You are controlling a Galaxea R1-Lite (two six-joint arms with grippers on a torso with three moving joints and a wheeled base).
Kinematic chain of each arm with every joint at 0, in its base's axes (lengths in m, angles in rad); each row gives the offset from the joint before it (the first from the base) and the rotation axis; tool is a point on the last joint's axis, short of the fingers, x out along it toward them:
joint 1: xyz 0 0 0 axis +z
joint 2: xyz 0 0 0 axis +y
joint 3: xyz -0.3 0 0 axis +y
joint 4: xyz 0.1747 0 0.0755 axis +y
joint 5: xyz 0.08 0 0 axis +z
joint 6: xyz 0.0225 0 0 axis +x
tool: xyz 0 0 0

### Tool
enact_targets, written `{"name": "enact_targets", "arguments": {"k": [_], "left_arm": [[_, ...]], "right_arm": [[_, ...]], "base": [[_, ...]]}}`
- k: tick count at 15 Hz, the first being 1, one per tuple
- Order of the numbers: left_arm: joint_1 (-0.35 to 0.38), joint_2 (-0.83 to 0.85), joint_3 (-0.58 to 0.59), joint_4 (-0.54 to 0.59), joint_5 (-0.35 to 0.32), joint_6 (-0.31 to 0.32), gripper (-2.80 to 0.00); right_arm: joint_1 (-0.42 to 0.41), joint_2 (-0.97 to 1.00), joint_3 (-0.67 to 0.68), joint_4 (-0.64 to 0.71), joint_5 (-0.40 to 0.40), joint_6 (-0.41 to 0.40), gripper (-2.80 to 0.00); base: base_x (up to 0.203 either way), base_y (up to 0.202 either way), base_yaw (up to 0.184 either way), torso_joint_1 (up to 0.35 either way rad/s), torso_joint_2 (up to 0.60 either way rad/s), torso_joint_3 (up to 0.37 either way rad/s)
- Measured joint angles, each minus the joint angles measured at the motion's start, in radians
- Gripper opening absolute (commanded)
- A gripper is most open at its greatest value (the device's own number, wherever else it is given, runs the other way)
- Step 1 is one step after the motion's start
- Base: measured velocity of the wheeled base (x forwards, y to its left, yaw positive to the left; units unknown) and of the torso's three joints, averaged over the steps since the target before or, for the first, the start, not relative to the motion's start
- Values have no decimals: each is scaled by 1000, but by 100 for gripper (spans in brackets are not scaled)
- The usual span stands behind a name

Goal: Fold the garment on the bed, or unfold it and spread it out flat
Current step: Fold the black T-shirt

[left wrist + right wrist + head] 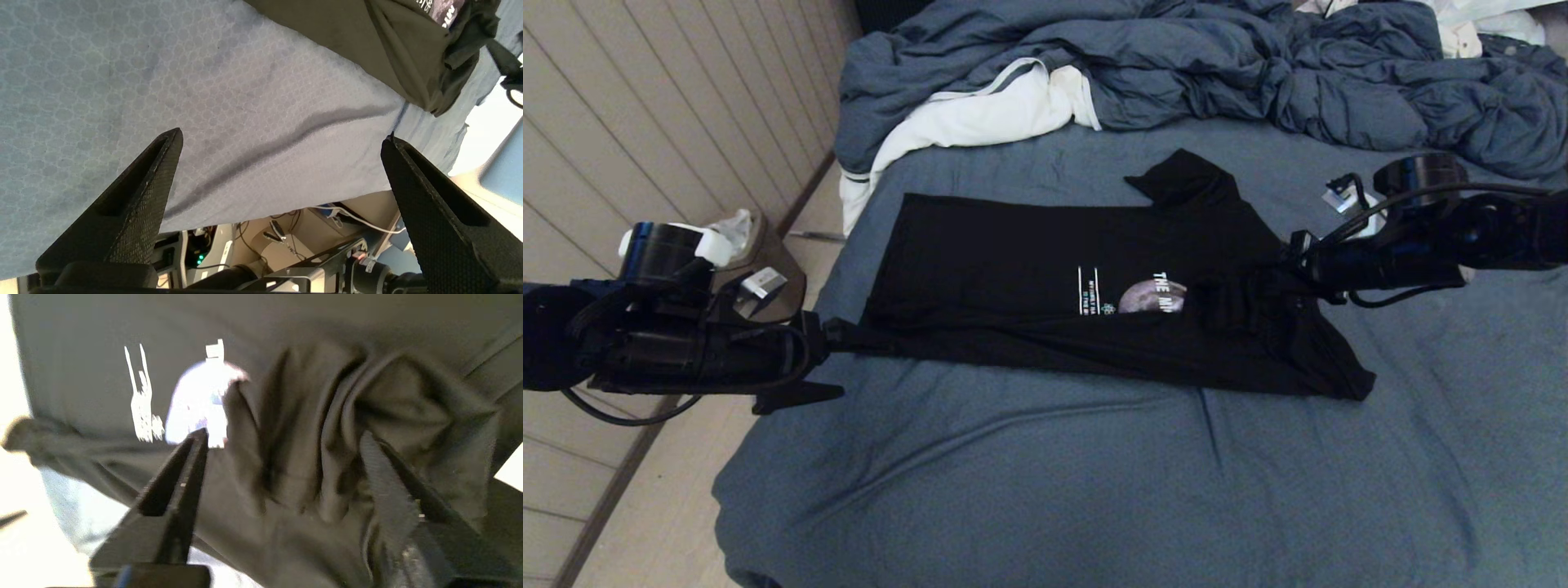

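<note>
Lettering on the garment [1045, 269] reads only in part: we can make out white "THE M" beside the grey moon print [1150, 296], the rest tucked under a fold, with two thin white lines and some small text to its left that we cannot read. The black shirt lies on the bed [1029, 474] a little beyond its middle, long axis running left to right, hem end toward the left edge and shoulder end toward the right. Its near side is folded over onto the body; one sleeve points toward the far side, and the other corner juts toward the near right.

Our right gripper [1286, 265] sits at the shirt's right end over a bunch of rumpled cloth — its fingers [179, 490] stand apart with the wrinkled fabric between them, not pinched. Our left gripper [837, 363] is at the left edge of the bed, just beside the shirt's hem corner, jaws wide apart and holding nothing.

Beyond the shirt lie the rumpled blue-grey duvet [1192, 73] and a white cloth [980, 118] with grey trim.
</note>
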Motion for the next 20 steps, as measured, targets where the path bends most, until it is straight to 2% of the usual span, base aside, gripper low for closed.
{"name": "enact_targets", "arguments": {"k": [3,6,8,16,20], "left_arm": [[0,2,3,-1,0,0,0],[-6,5,22,-50,0,-6,0],[-15,7,34,-74,1,-20,0],[-22,13,40,-76,0,-22,0],[-23,14,41,-76,0,-21,0]], "right_arm": [[-12,17,-20,-74,-29,70,0],[-12,15,0,-88,-31,64,0],[-10,0,22,-83,-30,34,0],[1,-104,99,49,-29,-172,0],[23,-124,109,64,-37,-194,0]], "base": [[0,0,0,0,0,0],[0,0,0,0,0,0],[0,0,0,0,0,0],[0,0,0,0,0,0],[0,0,0,0,0,0]]}}
